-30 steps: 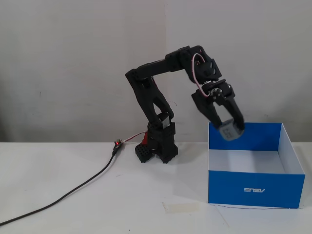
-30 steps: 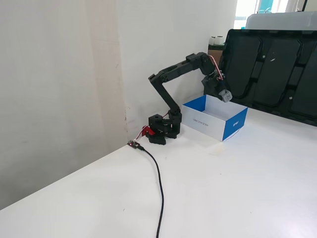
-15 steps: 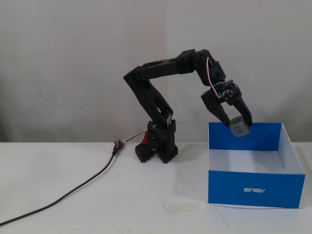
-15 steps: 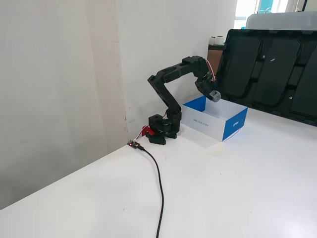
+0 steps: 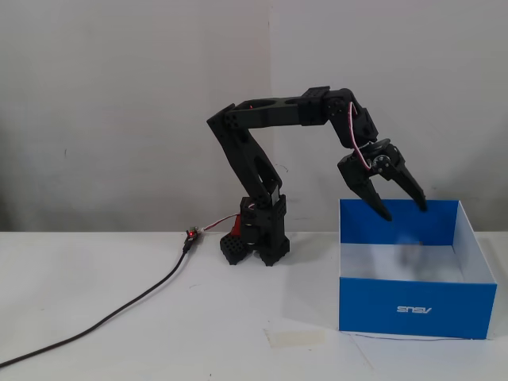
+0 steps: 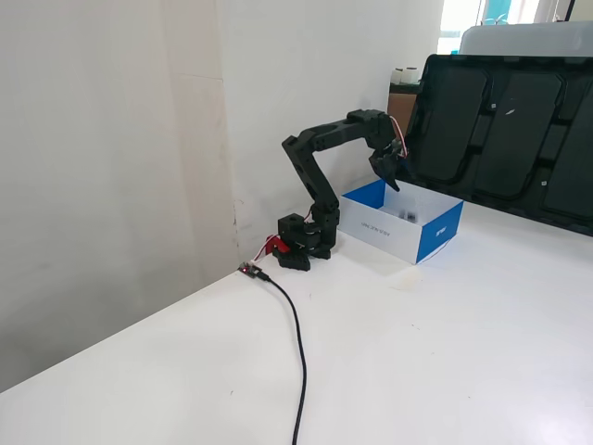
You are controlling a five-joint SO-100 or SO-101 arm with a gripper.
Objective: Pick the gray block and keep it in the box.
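The black two-finger hand point(image 5: 401, 210) is hanging spread and empty above the large blue cardboard box point(image 5: 413, 305). The small dark-gray plastic block point(image 6: 407, 215) is probably lying inside; a blurred smudge suggests it. Retracting low risks snagging the box wall.

Matte black printed arm point(image 5: 254, 135), chunky base, pointed two-finger claw point(image 5: 405, 213) (red-and-white wires loop near the wrist).
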